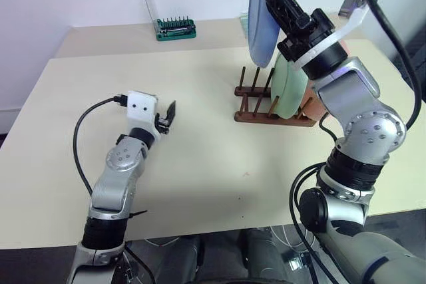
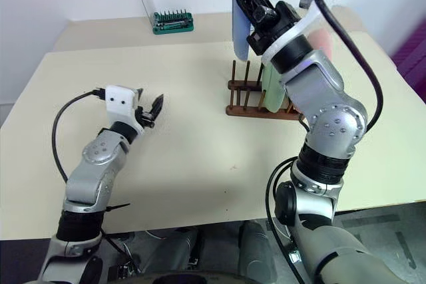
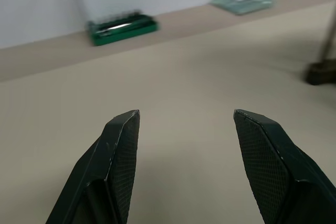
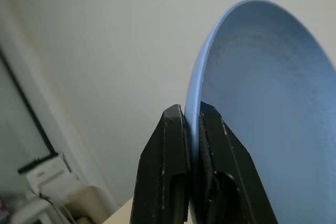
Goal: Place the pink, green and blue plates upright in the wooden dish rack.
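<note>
My right gripper [image 1: 278, 6] is raised above the wooden dish rack [image 1: 261, 116] and is shut on the rim of the light blue plate [image 1: 265, 14], which hangs upright, edge-on. In the right wrist view both fingers [image 4: 169, 145] clamp the blue plate [image 4: 262, 103]. The mint green plate [image 1: 289, 88] stands upright between the rack's pegs, with the pink plate [image 2: 323, 39] just behind it, partly hidden by my right arm. My left gripper [image 1: 169, 115] hovers low over the table's left half, open and holding nothing; the left wrist view shows its fingers [image 3: 122, 150] wide apart.
A green screwdriver-bit holder [image 1: 176, 28] with a clear upright lid sits at the table's far edge. The beige table [image 1: 200, 164] stretches bare between the two arms. The rack's left pegs [image 1: 255, 83] stand free of plates.
</note>
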